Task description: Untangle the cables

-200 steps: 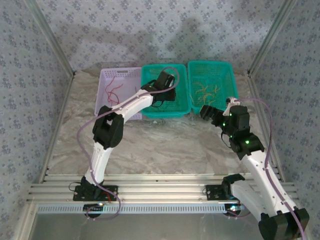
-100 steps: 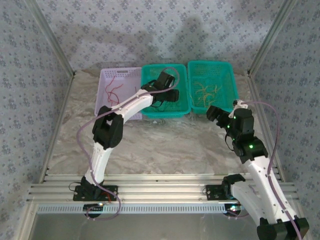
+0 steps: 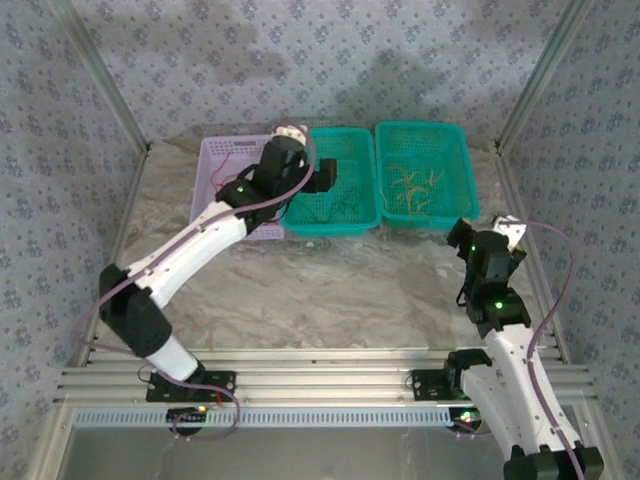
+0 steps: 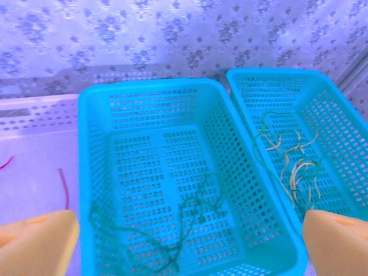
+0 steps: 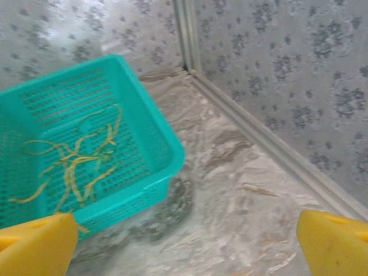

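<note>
Three groups of cables lie apart. Red cables [image 3: 226, 181] [image 4: 63, 187] are in the lilac basket [image 3: 214, 158]. Green cables [image 3: 341, 205] [image 4: 175, 227] lie tangled on the floor of the middle green basket [image 3: 330, 226] [image 4: 92, 149]. Yellow cables [image 3: 410, 186] [image 4: 293, 164] [image 5: 77, 161] are in the right green basket [image 3: 466, 180] [image 5: 155, 135]. My left gripper [image 3: 323, 178] [image 4: 187, 253] hangs open above the middle basket's near left part, holding nothing. My right gripper [image 3: 468, 238] [image 5: 184, 247] is open over bare table, just off the right basket's near right corner.
The marble table [image 3: 330, 280] stretches in front of the baskets. A metal frame rail [image 3: 520, 190] [image 5: 259, 129] and patterned walls close the right side. The three baskets stand side by side against the back wall.
My left arm has lifted out of the middle basket and drawn back, its elbow swinging down and left. My right arm has withdrawn rightward and toward the near edge, away from the right basket.
</note>
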You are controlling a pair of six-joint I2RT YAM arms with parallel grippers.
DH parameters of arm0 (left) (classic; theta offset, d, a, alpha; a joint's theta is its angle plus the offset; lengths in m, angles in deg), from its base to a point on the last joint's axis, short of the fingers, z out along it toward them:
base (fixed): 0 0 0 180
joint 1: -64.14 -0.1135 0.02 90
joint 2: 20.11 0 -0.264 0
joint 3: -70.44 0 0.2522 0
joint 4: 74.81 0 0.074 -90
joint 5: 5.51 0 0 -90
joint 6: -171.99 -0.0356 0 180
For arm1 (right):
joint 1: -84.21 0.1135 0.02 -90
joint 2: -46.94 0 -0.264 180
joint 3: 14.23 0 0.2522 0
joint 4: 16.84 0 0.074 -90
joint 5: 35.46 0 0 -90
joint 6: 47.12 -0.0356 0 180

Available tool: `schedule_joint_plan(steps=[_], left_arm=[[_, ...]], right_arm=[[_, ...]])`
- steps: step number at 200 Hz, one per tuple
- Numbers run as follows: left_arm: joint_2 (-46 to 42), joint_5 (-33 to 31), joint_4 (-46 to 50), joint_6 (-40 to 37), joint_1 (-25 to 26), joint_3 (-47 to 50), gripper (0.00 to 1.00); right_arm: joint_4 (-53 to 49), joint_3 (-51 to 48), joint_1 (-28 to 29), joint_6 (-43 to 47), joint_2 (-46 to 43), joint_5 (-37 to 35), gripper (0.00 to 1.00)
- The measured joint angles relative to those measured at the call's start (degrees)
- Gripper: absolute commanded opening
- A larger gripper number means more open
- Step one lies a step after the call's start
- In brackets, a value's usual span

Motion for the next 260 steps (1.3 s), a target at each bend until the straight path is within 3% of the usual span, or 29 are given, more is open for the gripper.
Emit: schedule_joint_plan(steps=[48, 113, 203, 260], left_arm=[[-9.9, -5.62, 0.44, 0.55, -0.04, 12.39, 1.0], [-22.12, -11.21, 3.87, 0.02, -0.46, 20.52, 1.0], [-35.04, -14.19, 5.95, -2.56, -7.85, 36.0, 1.0], [-36.61, -14.62, 3.96, -4.15, -13.27, 42.49, 1.0]], right_arm=[[13.11, -6.88, -0.87, 1.09, 8.02, -5.16, 1.0], [34.23, -14.25, -3.28, 4.28, 27.34, -5.46, 1.0], [53.33, -15.28, -5.79, 8.5, 39.56, -0.04, 1.0], [54.77, -11.54, -5.25, 13.99, 44.83, 8.24, 1.0]])
